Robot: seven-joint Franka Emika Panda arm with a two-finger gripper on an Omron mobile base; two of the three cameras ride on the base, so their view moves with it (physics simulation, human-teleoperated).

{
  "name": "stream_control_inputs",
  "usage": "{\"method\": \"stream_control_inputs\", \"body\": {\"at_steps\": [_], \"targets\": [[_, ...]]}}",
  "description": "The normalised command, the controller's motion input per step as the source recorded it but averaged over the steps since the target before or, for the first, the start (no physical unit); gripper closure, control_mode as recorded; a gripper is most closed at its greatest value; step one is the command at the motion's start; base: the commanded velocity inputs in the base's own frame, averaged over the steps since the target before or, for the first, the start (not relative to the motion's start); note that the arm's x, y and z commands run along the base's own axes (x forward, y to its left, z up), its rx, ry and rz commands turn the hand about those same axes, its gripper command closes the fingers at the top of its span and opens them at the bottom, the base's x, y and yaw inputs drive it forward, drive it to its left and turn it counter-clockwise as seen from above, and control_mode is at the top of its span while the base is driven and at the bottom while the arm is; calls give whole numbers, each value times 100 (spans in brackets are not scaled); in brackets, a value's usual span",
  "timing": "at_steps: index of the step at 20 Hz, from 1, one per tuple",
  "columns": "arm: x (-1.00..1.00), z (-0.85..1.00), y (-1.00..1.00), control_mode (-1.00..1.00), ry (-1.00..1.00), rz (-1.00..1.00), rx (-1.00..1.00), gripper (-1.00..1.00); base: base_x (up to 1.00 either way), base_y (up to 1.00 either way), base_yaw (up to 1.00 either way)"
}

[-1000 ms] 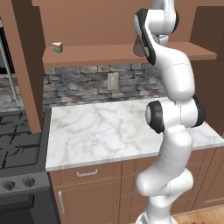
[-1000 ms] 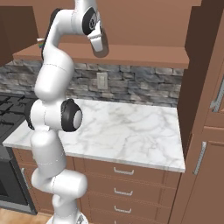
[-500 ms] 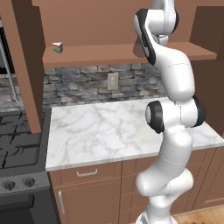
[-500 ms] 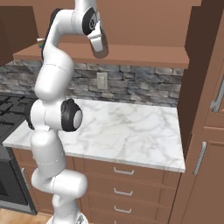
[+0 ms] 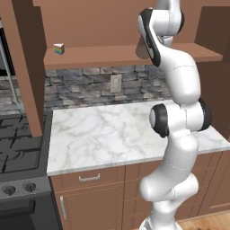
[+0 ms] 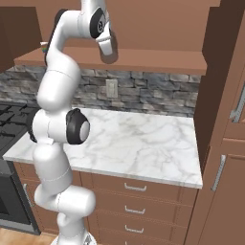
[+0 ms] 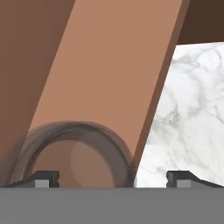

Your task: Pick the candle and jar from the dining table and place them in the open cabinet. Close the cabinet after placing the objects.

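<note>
The jar sits low and left in the hand view, a grey, see-through round cylinder seen from above, so its long axis points toward the camera and it stands upright on the wooden shelf. In the right base view it shows as a small grey cylinder at the upper middle, just under the hand, on the shelf. Nothing is visible inside it but the brown wood showing through.

The gripper stands wide, its two dark tips far apart at the bottom of the hand view, the left one by the jar's left edge, the right one over the counter; whether the left tip touches the jar cannot be told.

The counter below is white, grey-veined marble. A small rainbow-striped wedge rests on the shelf at the upper left of the left base view.
</note>
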Motion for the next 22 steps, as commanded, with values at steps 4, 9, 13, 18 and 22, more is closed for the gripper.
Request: {"method": "stream_control_inputs", "body": {"at_steps": [4,9,13,18,22], "targets": [[0,0,0,-100,-16,0,1,-100,0,0,0],[0,-2,0,-100,-15,0,0,-100,0,0,0],[0,-1,0,-100,-15,0,1,-100,0,0,0],[0,0,0,-100,-15,0,0,-100,0,0,0],[0,0,0,-100,-14,0,0,-100,0,0,0]]}}
